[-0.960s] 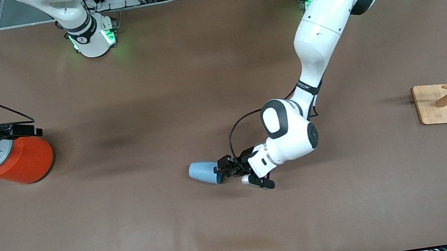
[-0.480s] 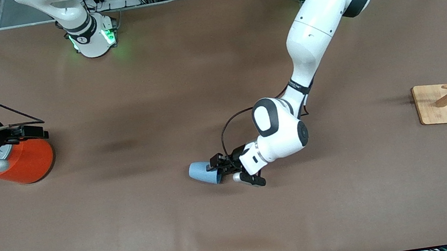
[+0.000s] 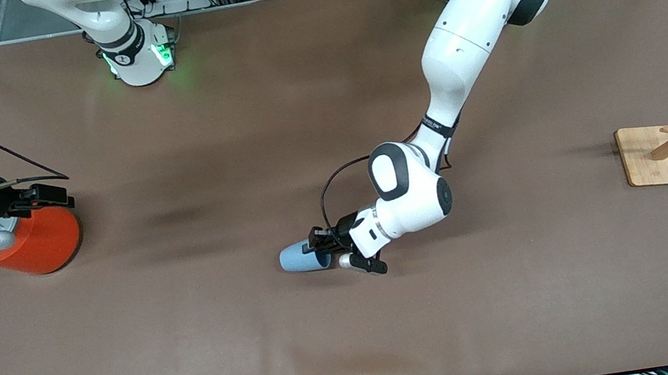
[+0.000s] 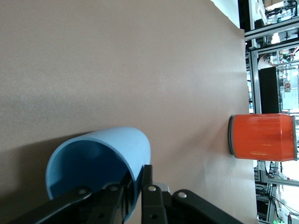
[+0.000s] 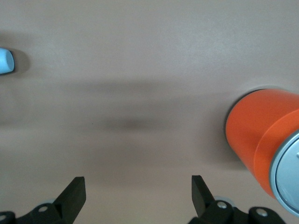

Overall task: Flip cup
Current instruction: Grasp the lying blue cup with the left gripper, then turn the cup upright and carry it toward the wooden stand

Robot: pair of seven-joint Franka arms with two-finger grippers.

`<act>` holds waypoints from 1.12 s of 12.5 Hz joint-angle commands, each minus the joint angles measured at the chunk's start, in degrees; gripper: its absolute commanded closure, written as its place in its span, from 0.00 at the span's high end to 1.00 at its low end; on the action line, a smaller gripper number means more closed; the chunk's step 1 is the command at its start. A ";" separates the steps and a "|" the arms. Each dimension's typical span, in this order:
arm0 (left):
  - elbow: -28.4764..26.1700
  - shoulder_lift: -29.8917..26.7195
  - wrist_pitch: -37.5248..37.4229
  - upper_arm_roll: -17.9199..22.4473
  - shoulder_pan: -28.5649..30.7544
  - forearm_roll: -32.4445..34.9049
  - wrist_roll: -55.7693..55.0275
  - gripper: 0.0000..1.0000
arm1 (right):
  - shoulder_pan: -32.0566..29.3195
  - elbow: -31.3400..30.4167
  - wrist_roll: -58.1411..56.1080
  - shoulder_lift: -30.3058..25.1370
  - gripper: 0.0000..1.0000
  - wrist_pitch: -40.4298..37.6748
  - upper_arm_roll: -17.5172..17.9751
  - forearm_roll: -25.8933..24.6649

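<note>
The light-blue cup (image 3: 297,258) lies on its side on the brown table, near the middle, its mouth turned toward the left arm's end. My left gripper (image 3: 322,248) is shut on its rim. In the left wrist view the cup (image 4: 119,151) fills the foreground. One finger of the left gripper (image 4: 138,183) is inside the mouth and one is outside against the wall. My right gripper (image 3: 53,195) is open and empty over the orange can (image 3: 44,241) at the right arm's end. The right wrist view shows its spread fingers (image 5: 138,187) and the cup (image 5: 5,60) far off.
The orange can with a grey lid also shows in the left wrist view (image 4: 261,136) and the right wrist view (image 5: 259,135). A wooden rack on a square base (image 3: 657,156) stands at the left arm's end. The table cloth has a ridge (image 3: 361,372) at the near edge.
My left gripper has slid toward the right arm's end onto the cup's rim, and the cup has turned slightly. The right arm has shifted a little over the orange can.
</note>
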 commanded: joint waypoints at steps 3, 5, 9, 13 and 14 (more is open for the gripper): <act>-2.77 -4.99 0.52 1.96 0.44 2.54 -4.66 0.00 | 1.35 -9.91 -0.62 -7.51 1.00 6.16 0.11 -0.88; -6.09 -9.63 0.43 3.63 0.88 9.11 -11.24 0.00 | 1.27 -9.83 -0.62 -7.42 1.00 6.16 0.11 -0.88; -28.05 -28.52 -4.28 8.64 9.72 23.89 -15.76 0.00 | 1.61 -7.03 -0.44 -6.63 1.00 7.47 0.11 -1.31; -28.79 -34.18 -17.92 8.73 22.13 46.00 -16.99 0.00 | 2.85 -5.79 0.09 -6.10 1.00 6.43 0.20 -1.32; -29.40 -34.36 -18.98 8.73 23.98 50.07 -17.17 0.00 | 2.85 -5.52 -0.09 -6.10 1.00 6.51 0.20 -2.01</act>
